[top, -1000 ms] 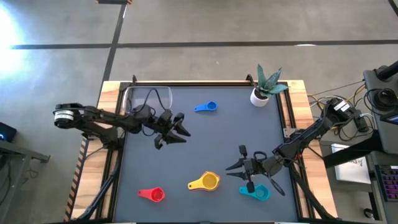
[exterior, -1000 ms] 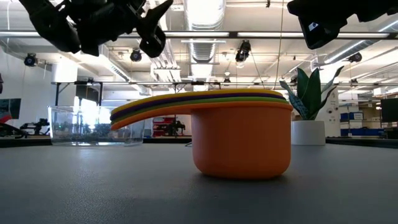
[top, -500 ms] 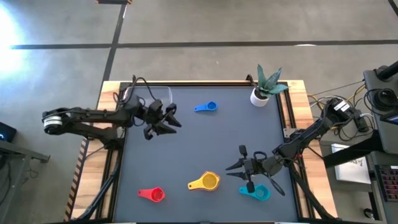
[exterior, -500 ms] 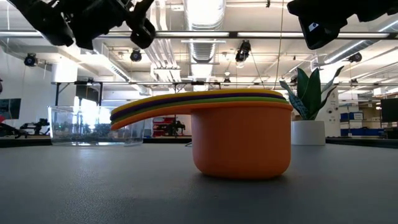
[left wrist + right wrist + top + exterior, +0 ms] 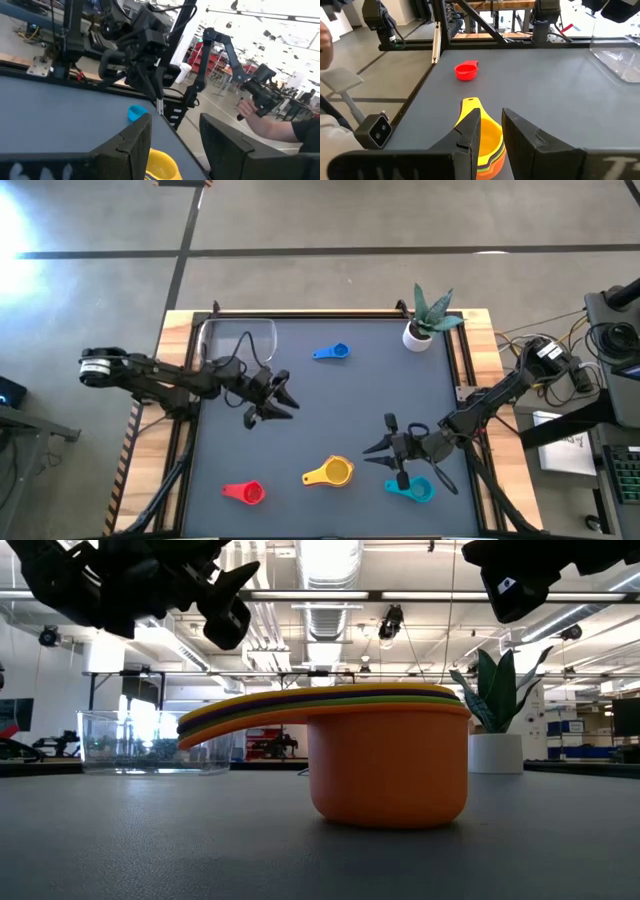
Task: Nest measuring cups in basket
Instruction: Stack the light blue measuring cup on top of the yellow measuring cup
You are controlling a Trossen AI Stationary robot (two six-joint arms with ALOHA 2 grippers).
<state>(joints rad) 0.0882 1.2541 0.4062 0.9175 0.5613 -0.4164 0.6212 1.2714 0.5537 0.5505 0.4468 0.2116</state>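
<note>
My left gripper (image 5: 280, 396) has swung back out from beside the basket toward the middle of the high view, left of centre, and hangs above the mat. Half a second ago it was drawn in close to the basket's near edge; now it points again toward the open mat. I read this as a return trip for the next cup, since nothing hangs between my fingers. They stand moderately apart and touch nothing; the left wrist view shows clear space between the two dark fingers (image 5: 129, 145).

My right gripper (image 5: 392, 448) has not moved: it waits at the lower right of the high view, fingers a narrow gap apart and empty, just beside the teal cup (image 5: 417, 490) and to the right of the yellow-topped stack (image 5: 334, 472). In the low view that stack shows an orange cup (image 5: 388, 766) at the bottom with green, purple and yellow rims nested in it.

The basket (image 5: 238, 338) sits at the upper left of the mat, and I cannot see any cup in it. The blue cup (image 5: 335, 352) lies at upper centre and the red cup (image 5: 246, 493) at lower left, both loose. So most of the nesting is done, but the basket still waits.
</note>
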